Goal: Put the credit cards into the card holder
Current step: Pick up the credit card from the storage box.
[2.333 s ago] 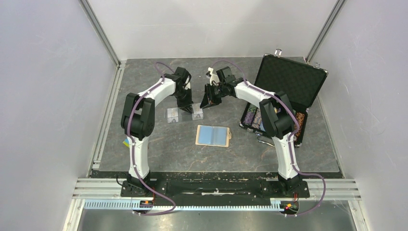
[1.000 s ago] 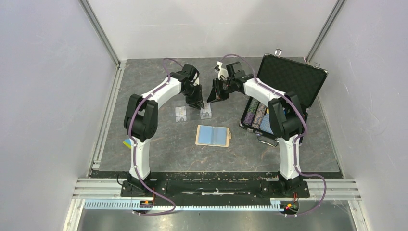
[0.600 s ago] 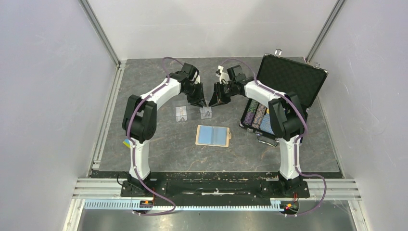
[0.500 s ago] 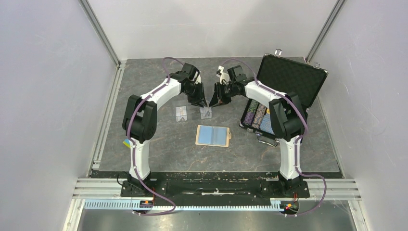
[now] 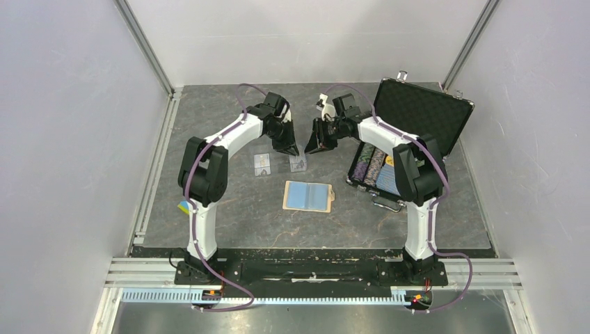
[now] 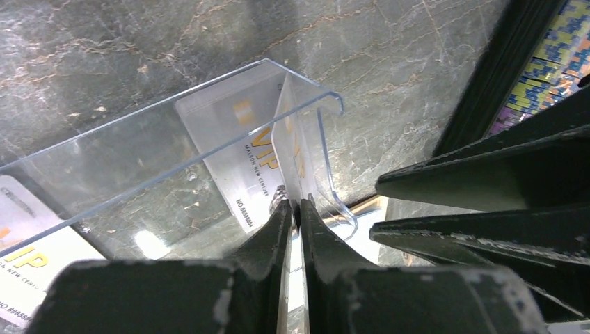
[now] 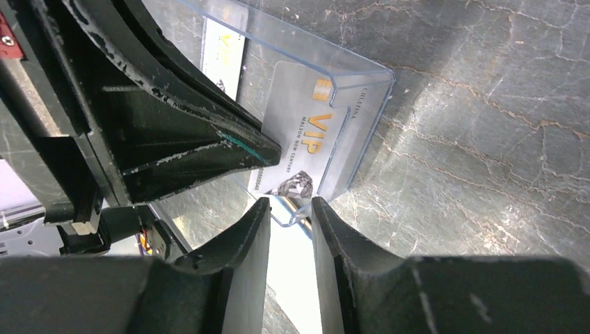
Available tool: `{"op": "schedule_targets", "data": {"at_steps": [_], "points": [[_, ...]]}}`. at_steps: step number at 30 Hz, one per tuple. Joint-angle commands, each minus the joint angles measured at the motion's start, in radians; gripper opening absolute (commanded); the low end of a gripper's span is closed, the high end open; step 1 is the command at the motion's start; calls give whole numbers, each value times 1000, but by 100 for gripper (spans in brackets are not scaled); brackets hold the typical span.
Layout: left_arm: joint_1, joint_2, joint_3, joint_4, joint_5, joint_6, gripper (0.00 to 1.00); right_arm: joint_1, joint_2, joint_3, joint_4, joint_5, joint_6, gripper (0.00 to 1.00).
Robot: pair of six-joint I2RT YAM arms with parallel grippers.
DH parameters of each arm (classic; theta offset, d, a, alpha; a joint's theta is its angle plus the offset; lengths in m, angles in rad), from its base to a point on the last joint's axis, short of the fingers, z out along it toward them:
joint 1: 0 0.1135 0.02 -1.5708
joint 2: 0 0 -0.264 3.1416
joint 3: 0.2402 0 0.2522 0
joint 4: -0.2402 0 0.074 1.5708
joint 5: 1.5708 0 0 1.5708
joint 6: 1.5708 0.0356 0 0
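Now: left claw (image 6: 292,203) pinches a card at clear case (image 6: 139,153). Right claw (image 7: 289,209) narrowly parted at case lip; cannot tell if gripping. Credit cards (image 6: 240,160) thin, stiff, slippery: others inside case. You pinch exposed short edge. Card holder (image 5: 309,196) lies open nearby.
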Motion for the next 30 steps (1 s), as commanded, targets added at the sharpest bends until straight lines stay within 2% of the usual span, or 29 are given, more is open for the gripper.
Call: {"op": "schedule_targets", "data": {"at_steps": [1, 4, 6, 7, 12, 20, 25, 30], "points": [[-3, 8, -2, -20, -36, -26, 13, -8, -78, -11, 29, 15, -15, 34], [-3, 23, -2, -20, -15, -24, 12, -8, -97, -29, 38, 18, -17, 43], [-3, 29, -1, -17, 1, -26, 6, -9, -109, -40, 43, 22, -16, 48], [-3, 26, -2, -16, 5, -27, 2, -9, -114, -44, 45, 25, -17, 49], [0, -28, -12, -15, -11, -23, 2, -11, -149, -77, 55, 35, -13, 53], [0, -197, -89, -1, -62, -16, 2, -14, -235, -173, 71, 58, -17, 59], [0, -300, -202, 87, 11, -27, 2, -14, -298, -259, 72, 73, -33, 61], [-1, -367, -341, 226, 159, -65, 2, -15, -360, -366, 74, 86, -49, 61]]}}
